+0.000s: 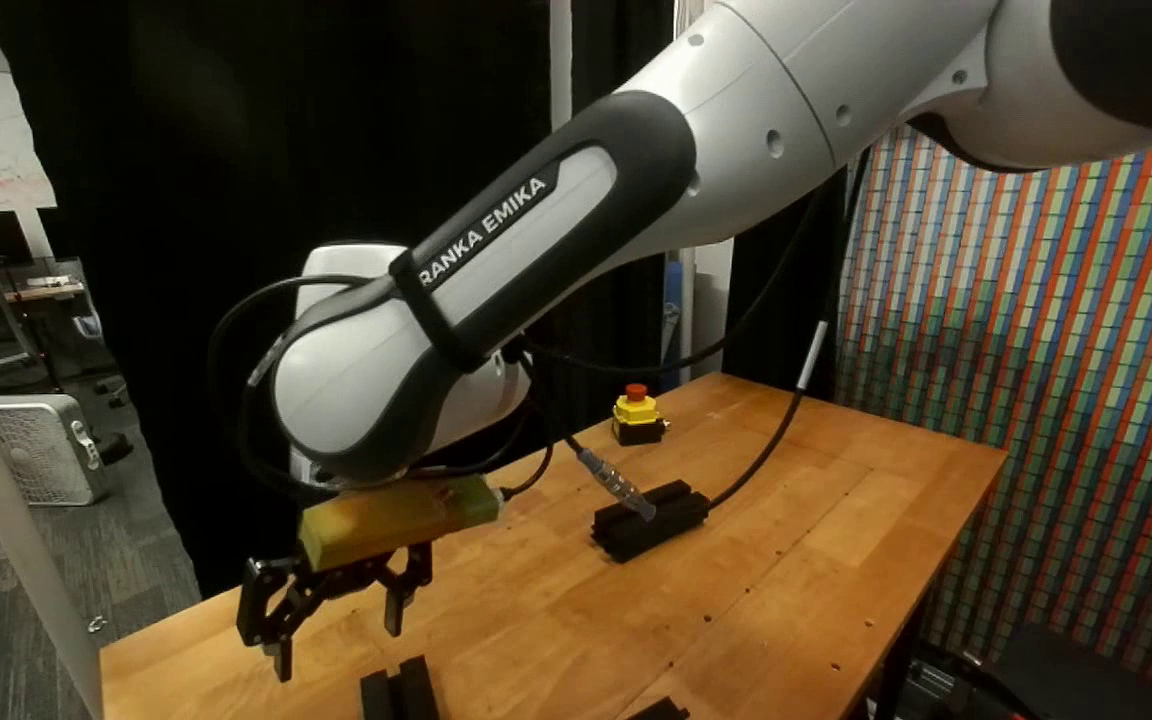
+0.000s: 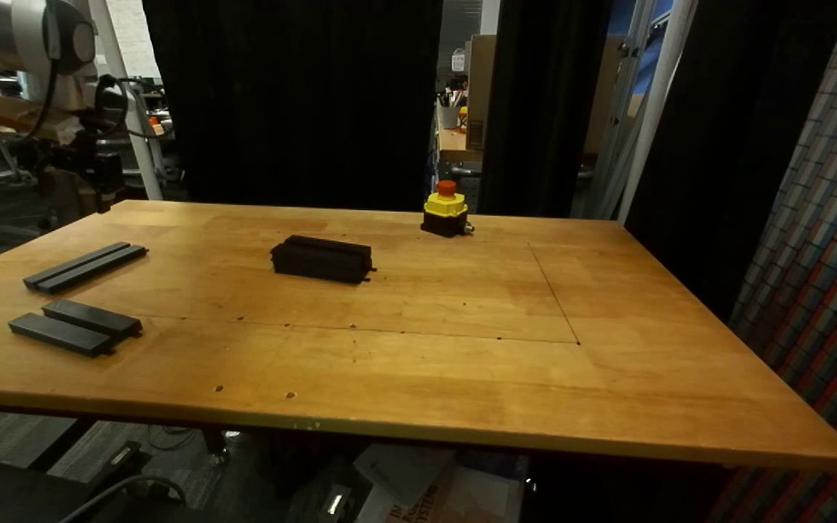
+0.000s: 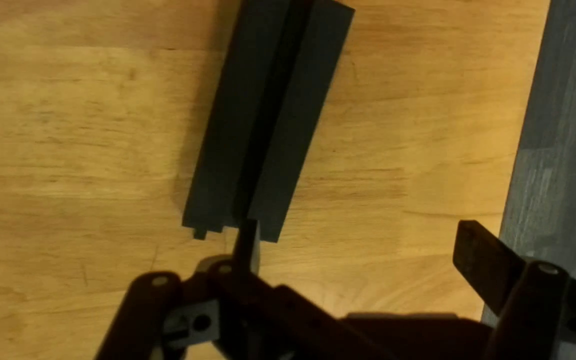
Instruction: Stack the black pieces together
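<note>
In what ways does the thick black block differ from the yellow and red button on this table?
Colour: the thick block is black all over; the button is yellow with a red knob and a black base. Shape: the block is long and low; the button is compact and upright. Place: in an exterior view, the button stands nearer the far edge of the table than the block does. Both rest on the table.
</note>
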Controlling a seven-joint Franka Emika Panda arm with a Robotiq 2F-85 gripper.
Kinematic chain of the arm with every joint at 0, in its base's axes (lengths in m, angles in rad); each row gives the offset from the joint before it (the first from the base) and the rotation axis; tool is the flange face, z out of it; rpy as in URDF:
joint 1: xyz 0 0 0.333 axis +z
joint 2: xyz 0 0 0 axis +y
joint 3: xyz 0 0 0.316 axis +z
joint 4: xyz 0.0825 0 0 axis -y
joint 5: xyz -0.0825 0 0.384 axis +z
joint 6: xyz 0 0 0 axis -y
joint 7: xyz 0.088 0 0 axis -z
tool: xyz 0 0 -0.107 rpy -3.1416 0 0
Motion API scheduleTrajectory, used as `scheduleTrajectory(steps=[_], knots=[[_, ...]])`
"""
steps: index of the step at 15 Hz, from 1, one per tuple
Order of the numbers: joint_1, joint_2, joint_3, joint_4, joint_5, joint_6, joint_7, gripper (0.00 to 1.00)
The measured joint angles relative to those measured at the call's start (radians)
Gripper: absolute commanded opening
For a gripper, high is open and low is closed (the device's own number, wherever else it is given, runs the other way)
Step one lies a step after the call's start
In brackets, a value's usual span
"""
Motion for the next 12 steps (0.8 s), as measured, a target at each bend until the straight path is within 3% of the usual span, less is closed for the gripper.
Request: scheduleTrajectory(steps=[4,8,12], knots=[[0.122,0.036,-0.095,0.018,-0.105,0.073,0.283,1.0],[0.231,0.039,-0.217,0.023,-0.289,0.047,0.552,1.0],[0.253,0.04,-0.236,0.032,-0.335,-0.058,0.647,1.0]])
